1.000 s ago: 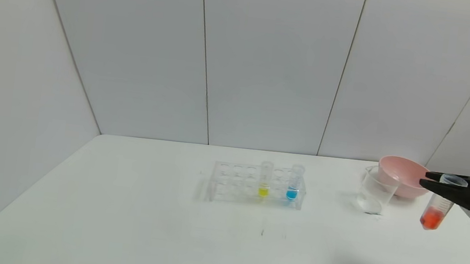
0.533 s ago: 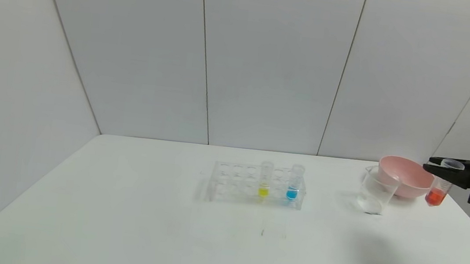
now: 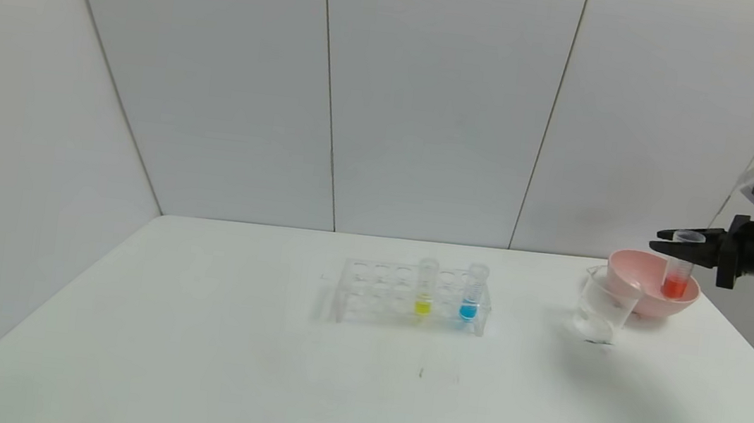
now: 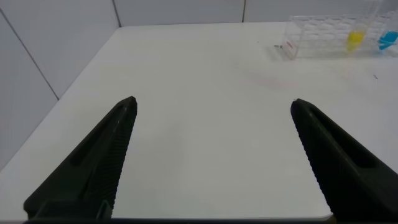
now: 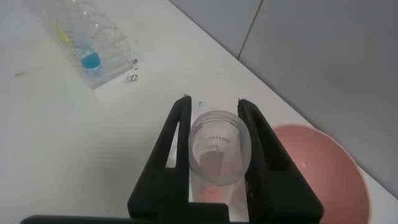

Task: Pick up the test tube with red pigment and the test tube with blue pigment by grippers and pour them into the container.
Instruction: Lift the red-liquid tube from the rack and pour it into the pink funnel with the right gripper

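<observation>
- We hold the test tube with red pigment (image 3: 679,271) upright near its open rim, so the orange-red liquid stays in the lower part and nothing spills while it is in the air.
- Our right gripper (image 3: 684,245) pinches this tube between its two black fingers, high at the right side of the table (image 3: 193,332); in the right wrist view the fingers (image 5: 177,146) press on both sides of the tube mouth.
- In the head view the tube hangs in front of the pink bowl (image 3: 640,270), not over the container (image 3: 603,305), which stands just beside the bowl on its left and looks empty. We judge that the tube must go a little more to the left before we tilt it.
- The test tube with blue pigment (image 3: 473,293) stands in the clear rack (image 3: 375,293) near the table's middle, next to a tube with yellow liquid (image 3: 425,288); the rack keeps them vertical.
- Our left gripper (image 4: 211,158) is spread wide and holds nothing, low over the table's left side; we think it is free to take the blue tube.
</observation>
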Controlling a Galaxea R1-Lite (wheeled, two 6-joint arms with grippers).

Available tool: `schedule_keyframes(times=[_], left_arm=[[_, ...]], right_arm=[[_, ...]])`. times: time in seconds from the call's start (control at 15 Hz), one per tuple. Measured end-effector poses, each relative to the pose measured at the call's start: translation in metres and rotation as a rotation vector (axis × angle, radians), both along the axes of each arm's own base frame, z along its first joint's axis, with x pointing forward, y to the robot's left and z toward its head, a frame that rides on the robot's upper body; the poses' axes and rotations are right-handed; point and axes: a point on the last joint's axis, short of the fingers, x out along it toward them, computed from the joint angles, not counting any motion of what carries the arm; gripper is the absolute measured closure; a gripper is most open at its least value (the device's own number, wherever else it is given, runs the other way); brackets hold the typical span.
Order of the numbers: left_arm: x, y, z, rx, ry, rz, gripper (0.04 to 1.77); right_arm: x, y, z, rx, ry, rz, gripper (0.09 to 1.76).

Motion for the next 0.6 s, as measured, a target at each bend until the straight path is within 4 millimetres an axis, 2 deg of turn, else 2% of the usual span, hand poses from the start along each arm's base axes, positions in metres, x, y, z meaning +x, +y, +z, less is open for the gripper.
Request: schedule_keyframes(times=[0.4, 0.6], left_arm=[[0.0, 0.0, 0.0, 0.0, 0.0, 0.0, 0.05], [0.0, 0.0, 0.0, 0.0, 0.0, 0.0, 0.05]], right_arm=[[0.016, -0.002, 0.015, -0.26, 0.081, 0.04, 1.29], [0.025, 0.002, 0.017, -0.366, 0.054, 0.055, 1.29]])
